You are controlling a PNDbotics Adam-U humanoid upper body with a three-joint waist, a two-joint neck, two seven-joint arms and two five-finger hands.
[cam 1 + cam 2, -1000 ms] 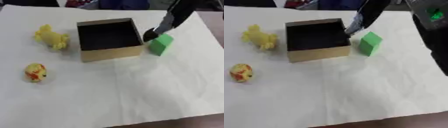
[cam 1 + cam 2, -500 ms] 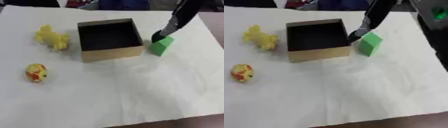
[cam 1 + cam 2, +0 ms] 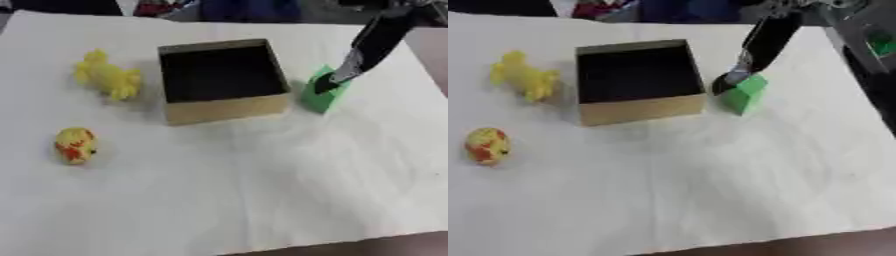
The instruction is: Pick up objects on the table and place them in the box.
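Note:
An open cardboard box [image 3: 224, 108] with a dark inside stands at the middle of the table. Just right of it sits a green block [image 3: 323, 100]. My right hand [image 3: 327, 83] comes down from the upper right on a black arm and hovers well above the block; its grip is blurred. A yellow plush toy [image 3: 107, 76] lies left of the box. A small yellow and red round toy [image 3: 75, 145] lies at the near left. My left hand shows in no view.
A white cloth covers the table [image 3: 262, 200], with a wide bare stretch in front of the box. The table's front edge [image 3: 367, 244] runs along the bottom right. Dark robot parts [image 3: 872, 45] stand at the right edge.
My right hand has moved from the box's right wall, rightward and down, to above the green block. The block, the toys and the box stay put.

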